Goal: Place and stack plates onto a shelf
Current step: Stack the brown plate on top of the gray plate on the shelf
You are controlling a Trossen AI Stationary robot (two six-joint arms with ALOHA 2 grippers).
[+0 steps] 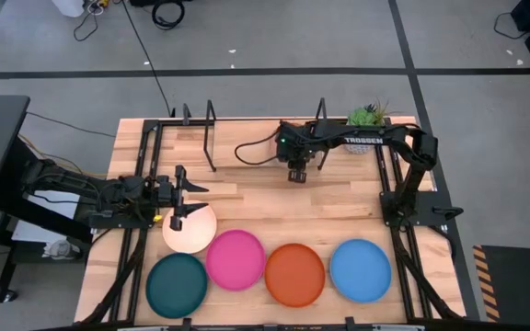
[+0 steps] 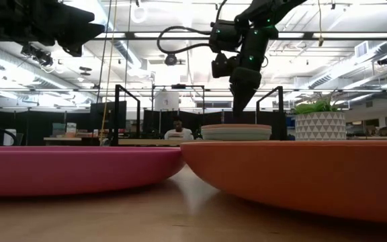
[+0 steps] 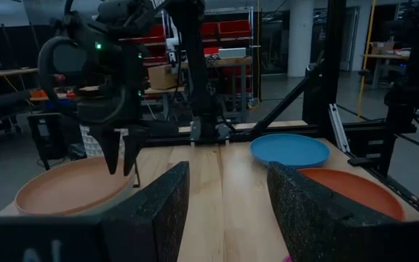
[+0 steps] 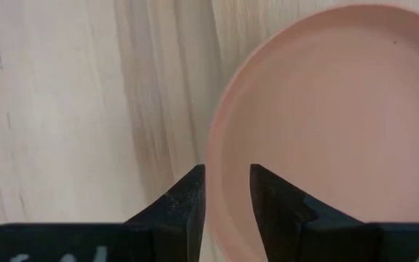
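Note:
A stack of plates (image 2: pixel 236 132) with a tan plate (image 3: pixel 71 185) on top stands between the shelf's black hoops (image 2: pixel 118 114). My right gripper (image 2: pixel 238 109) points down just above the tan plate's rim (image 4: pixel 220 145), fingers a narrow gap apart, holding nothing. My left gripper (image 1: pixel 184 198) is partly open and empty over the far edge of a cream-peach plate (image 1: pixel 190 230). Teal (image 1: pixel 177 283), pink (image 1: pixel 236 259), orange (image 1: pixel 294 274) and blue (image 1: pixel 360 269) plates lie flat in a row along the near edge.
A potted plant (image 1: pixel 368 118) in a white pot (image 2: pixel 320 124) stands at the far right beside the shelf. Black hoops (image 1: pixel 212 138) rise at the table's far side. Bare wood (image 1: pixel 256 207) lies between the shelf and the plate row.

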